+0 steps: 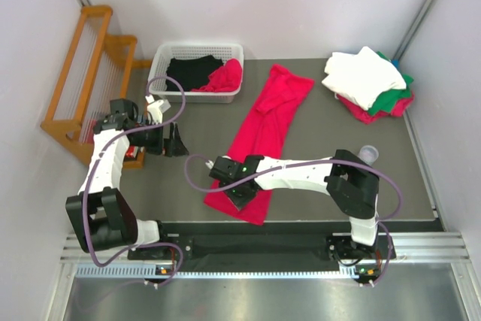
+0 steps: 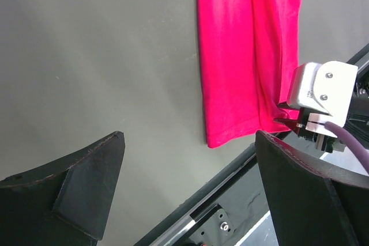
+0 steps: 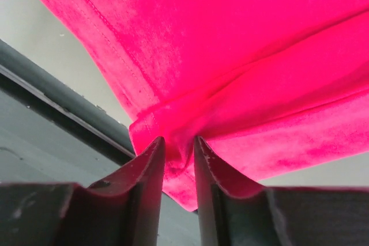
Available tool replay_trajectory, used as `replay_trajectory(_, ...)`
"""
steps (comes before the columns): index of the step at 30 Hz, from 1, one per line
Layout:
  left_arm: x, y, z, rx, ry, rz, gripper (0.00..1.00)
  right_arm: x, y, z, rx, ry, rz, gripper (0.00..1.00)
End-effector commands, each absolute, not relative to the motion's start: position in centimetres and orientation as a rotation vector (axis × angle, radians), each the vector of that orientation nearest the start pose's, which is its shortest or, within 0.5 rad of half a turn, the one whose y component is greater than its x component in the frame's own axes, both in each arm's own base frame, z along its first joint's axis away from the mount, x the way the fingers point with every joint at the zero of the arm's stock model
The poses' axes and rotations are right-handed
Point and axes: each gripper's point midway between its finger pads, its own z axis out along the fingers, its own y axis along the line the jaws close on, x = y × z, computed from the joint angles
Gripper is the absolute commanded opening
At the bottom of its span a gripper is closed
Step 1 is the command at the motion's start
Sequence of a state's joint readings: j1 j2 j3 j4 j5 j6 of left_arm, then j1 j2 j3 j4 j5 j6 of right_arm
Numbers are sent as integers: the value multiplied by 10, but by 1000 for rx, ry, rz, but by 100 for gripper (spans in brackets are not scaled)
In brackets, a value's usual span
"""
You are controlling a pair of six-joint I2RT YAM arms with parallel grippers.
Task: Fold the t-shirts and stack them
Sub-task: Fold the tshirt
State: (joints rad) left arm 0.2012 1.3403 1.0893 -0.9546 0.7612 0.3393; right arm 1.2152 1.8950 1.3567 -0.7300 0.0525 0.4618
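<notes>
Fingers of right gripper (image 3: 179, 159) pinch near hem of long crimson-red cotton t-shirt (image 1: 264, 131); fingers of left gripper (image 2: 190, 194) spread wide, holding nothing, left of shirt. Shirt lies in narrow strip on dark grey table (image 1: 316, 122), right of white lattice basket (image 1: 197, 73); folded stack of white, green, red shirts (image 1: 368, 84) further right. Risk: pinch looks shallow, so soft hem could slip or only top layer could lift, spoiling fold.
</notes>
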Motion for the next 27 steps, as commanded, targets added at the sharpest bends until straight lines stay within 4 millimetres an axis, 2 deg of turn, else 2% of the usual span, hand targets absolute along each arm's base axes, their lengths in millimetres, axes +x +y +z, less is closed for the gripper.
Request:
replay_trajectory(1, 266, -59, 158, 379, 2433, -828, 99, 128, 375, 62, -1047, 2635, 317, 26)
replay_trajectory(5, 266, -60, 159, 382, 2431, -834, 99, 132, 369, 72, -1033, 2619, 281, 27)
replay_trajectory(6, 266, -59, 159, 382, 2430, -830, 99, 133, 368, 78, -1027, 2610, 281, 30)
replay_trajectory(8, 264, -59, 160, 383, 2432, -831, 99, 133, 360, 81, -1023, 2611, 244, 44)
replay_trajectory(11, 263, -60, 163, 385, 2426, -829, 99, 131, 352, 83, -1015, 2613, 222, 57)
replay_trajectory(13, 261, -60, 165, 390, 2418, -827, 99, 130, 350, 84, -1017, 2613, 222, 59)
replay_trajectory(17, 257, -61, 170, 399, 2408, -816, 99, 126, 354, 87, -1049, 2589, 202, 59)
replay_trajectory(27, 252, -62, 187, 390, 2365, -798, 99, 106, 377, 79, -1185, 2572, 205, 56)
